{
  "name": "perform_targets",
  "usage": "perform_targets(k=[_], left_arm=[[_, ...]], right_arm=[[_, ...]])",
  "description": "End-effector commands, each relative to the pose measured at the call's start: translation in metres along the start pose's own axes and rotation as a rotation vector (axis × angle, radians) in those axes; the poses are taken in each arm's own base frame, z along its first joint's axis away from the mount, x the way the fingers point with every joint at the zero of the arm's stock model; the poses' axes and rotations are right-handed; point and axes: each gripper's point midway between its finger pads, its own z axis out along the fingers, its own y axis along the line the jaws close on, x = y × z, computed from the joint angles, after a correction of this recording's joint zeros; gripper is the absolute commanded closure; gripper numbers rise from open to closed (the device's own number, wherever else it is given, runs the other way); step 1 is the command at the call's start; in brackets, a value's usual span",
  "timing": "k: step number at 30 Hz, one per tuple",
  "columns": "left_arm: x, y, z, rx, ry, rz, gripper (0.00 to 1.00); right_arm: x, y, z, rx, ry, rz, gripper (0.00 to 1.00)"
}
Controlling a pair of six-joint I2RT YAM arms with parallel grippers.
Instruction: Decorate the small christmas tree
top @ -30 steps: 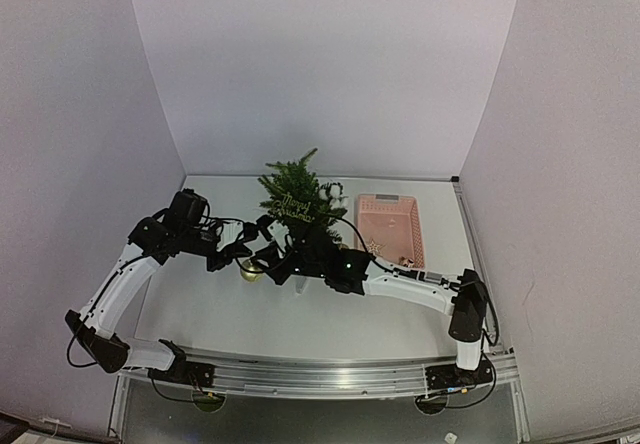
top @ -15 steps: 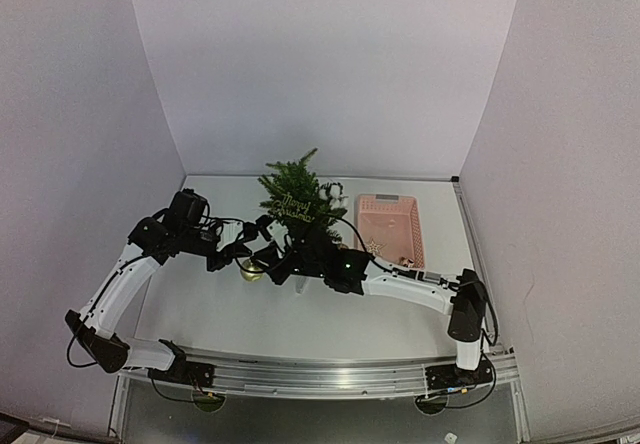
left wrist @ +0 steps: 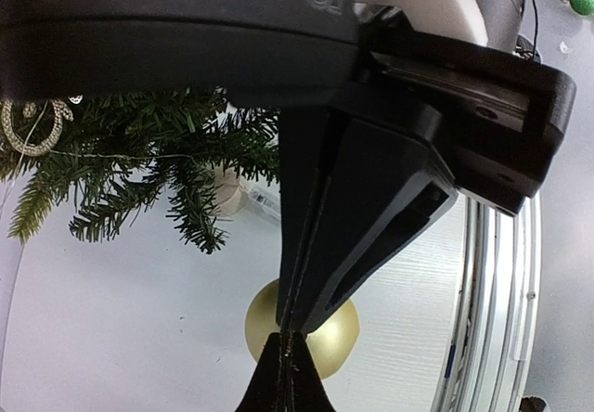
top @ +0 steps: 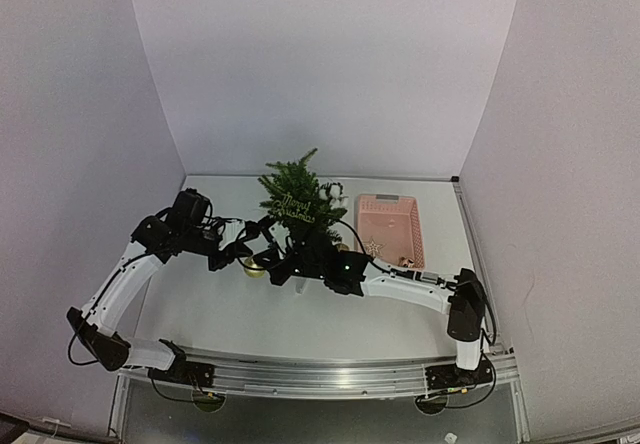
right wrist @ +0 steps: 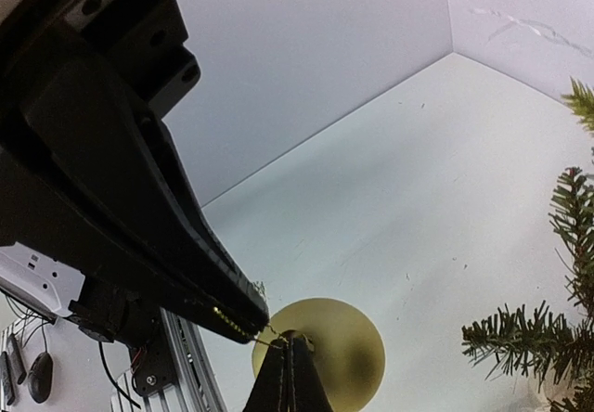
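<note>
The small christmas tree [top: 297, 196] stands at the back middle of the table, with a gold "Merry Christmas" sign on it. Both grippers meet just in front of it at a gold ball ornament [top: 253, 268]. My left gripper [top: 249, 256] is shut on the ball's thin hanging thread. My right gripper [top: 269, 264] is shut on the ball's cap. In the left wrist view my gripper [left wrist: 288, 367] is shut over the ball [left wrist: 339, 342], with tree branches [left wrist: 158, 166] above. In the right wrist view my gripper [right wrist: 290, 361] is shut at the ball [right wrist: 343, 347], and the thread runs to the left gripper's fingertip [right wrist: 249, 324].
A pink basket [top: 388, 226] lies to the right of the tree with a few small ornaments at its near end. White walls enclose the table on three sides. The tree's pale pot [left wrist: 225, 189] sits near the grippers. A metal rail runs along the near edge.
Both grippers and the gold ball have shifted very slightly up and toward the tree. Both grips are unchanged.
</note>
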Motion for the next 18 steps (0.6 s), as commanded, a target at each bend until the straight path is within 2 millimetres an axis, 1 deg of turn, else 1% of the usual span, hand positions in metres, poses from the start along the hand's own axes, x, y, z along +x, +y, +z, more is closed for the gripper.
perform_targets(k=[1, 9, 13, 18], left_arm=[[-0.019, 0.01, -0.005, -0.038, -0.051, 0.011, 1.0], [-0.015, 0.028, 0.017, -0.057, -0.045, -0.001, 1.0], [-0.014, 0.035, 0.028, -0.066, -0.059, -0.003, 1.0], [-0.002, 0.042, 0.041, -0.082, -0.03, -0.011, 1.0]], right_arm=[[-0.008, -0.002, -0.017, 0.024, -0.021, 0.033, 1.0], [-0.002, -0.024, -0.028, 0.139, -0.039, 0.104, 1.0], [0.006, -0.034, -0.024, 0.186, -0.031, 0.138, 1.0], [0.017, -0.051, -0.019, 0.27, -0.006, 0.181, 1.0]])
